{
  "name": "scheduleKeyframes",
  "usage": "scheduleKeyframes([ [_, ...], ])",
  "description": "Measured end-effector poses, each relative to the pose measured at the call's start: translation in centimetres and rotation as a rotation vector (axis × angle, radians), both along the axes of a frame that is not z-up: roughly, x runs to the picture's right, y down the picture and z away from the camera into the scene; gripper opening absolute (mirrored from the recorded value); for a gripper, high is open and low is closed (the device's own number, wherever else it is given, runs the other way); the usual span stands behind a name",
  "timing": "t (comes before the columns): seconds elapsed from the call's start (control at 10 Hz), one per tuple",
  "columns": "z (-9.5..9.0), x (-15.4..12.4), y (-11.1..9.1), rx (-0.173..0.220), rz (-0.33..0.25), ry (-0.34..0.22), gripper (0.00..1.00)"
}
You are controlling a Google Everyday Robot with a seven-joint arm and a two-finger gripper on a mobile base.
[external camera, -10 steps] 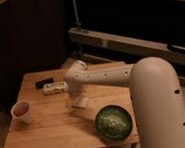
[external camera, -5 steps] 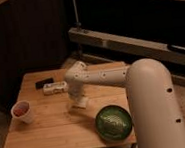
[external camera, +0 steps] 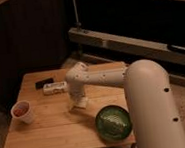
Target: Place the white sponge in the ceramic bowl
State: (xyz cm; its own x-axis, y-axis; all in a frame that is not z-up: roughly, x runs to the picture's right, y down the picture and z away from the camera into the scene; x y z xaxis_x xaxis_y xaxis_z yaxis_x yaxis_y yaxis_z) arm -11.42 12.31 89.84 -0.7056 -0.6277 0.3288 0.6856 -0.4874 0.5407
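The white sponge (external camera: 80, 104) is a small off-white pad lying on the wooden table (external camera: 52, 128), directly under my gripper (external camera: 76, 97). The gripper hangs from the white arm that reaches in from the right, and it sits right at the sponge. The ceramic bowl (external camera: 113, 121) is round and dark green with a pale pattern inside. It stands on the table's front right corner, to the right of and nearer than the sponge, apart from it.
A small white cup with reddish contents (external camera: 22, 111) stands at the table's left. A whitish rectangular package (external camera: 55, 88) and a dark flat object (external camera: 44, 83) lie at the back left. Shelving (external camera: 132, 38) runs behind. My arm's big white link (external camera: 152, 107) covers the table's right side.
The arm's big white link has shifted a little. The gripper stays over the sponge, which has not visibly moved.
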Motion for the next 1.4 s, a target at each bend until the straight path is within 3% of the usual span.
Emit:
scheduleKeyframes([
  [0.2, -1.6, 0.1, -1.4, 0.003, 0.0, -0.001, 0.41],
  [0.3, -2.6, 0.2, -2.3, 0.002, -0.001, -0.003, 0.26],
  [0.5, -2.8, 0.4, -2.2, -0.001, -0.004, -0.004, 0.08],
  [0.6, -2.8, 0.5, -1.9, 0.002, -0.01, -0.008, 0.04],
  [0.8, -4.4, 0.9, -1.0, 0.006, -0.006, -0.005, 0.02],
  [1.1, -7.9, 2.6, -2.0, 0.003, 0.005, 0.003, 0.02],
  [1.4, -9.3, 4.3, -1.3, 0.003, 0.023, 0.006, 0.02],
])
